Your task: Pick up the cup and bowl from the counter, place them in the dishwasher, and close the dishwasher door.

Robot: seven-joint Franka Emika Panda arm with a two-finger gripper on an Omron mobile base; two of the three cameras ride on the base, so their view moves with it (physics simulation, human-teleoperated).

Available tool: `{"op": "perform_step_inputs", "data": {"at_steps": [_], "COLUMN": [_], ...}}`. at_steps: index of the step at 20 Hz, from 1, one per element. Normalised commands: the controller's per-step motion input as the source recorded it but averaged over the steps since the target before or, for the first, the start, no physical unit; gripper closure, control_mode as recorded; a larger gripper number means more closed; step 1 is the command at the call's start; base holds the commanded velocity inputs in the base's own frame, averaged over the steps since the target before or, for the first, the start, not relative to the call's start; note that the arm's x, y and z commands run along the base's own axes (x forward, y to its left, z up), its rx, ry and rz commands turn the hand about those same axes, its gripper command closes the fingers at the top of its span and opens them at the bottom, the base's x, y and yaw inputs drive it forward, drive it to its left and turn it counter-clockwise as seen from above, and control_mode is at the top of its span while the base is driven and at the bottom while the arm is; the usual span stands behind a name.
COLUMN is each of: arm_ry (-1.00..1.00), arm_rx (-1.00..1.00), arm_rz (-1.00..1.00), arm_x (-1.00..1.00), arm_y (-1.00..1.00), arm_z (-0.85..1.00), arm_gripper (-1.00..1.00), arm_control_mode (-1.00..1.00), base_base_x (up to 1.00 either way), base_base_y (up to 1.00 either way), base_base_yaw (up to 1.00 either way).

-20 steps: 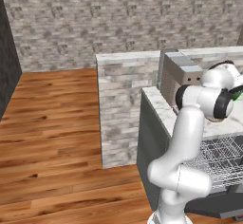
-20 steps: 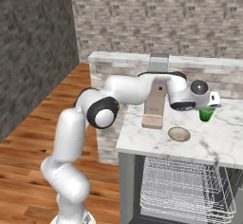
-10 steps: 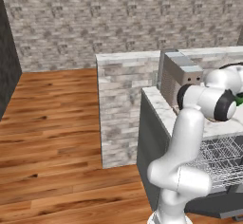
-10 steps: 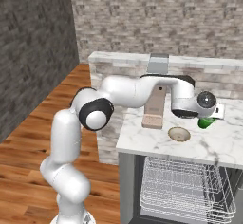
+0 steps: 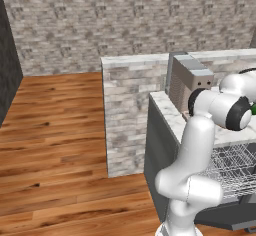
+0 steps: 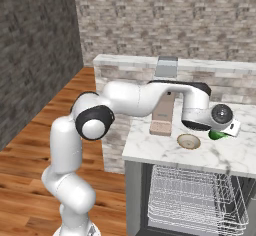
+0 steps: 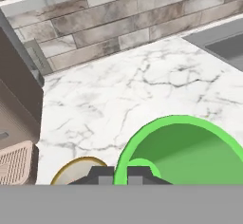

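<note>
The cup is plain bright green, glossy, open-mouthed and round; the gripper pinches its rim, jaws nearly closed, over the marbled counter.

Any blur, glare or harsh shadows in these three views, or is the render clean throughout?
Left base view: flat, even light, no glare; wire rack slightly aliased. Right base view: sharp, only a soft shadow beneath the bowl. Hand view: the cup looms large and cropped from closeness, edges crisp; counter veining clear.

Bright green cup, tan bowl, white grey-veined marble counter, silver rack.
</note>
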Motion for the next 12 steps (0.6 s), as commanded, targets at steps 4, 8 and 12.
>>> {"op": "perform_step_inputs", "data": {"at_steps": [4, 8, 12], "arm_ry": [-0.11, -0.09, -0.06], "arm_rx": [0.1, 0.09, 0.12], "arm_rz": [-0.15, -0.12, -0.06], "arm_x": [-0.34, -0.21, -0.08], "arm_y": [0.07, 0.16, 0.19], "arm_z": [-0.05, -0.21, -0.28], "arm_gripper": [1.0, 1.0, 1.0], "arm_control_mode": [-1.0, -1.0, -1.0], "base_base_x": [0.0, 0.0, 0.0], "base_base_y": [0.0, 0.0, 0.0], "base_base_yaw": [0.0, 0.0, 0.0]}}
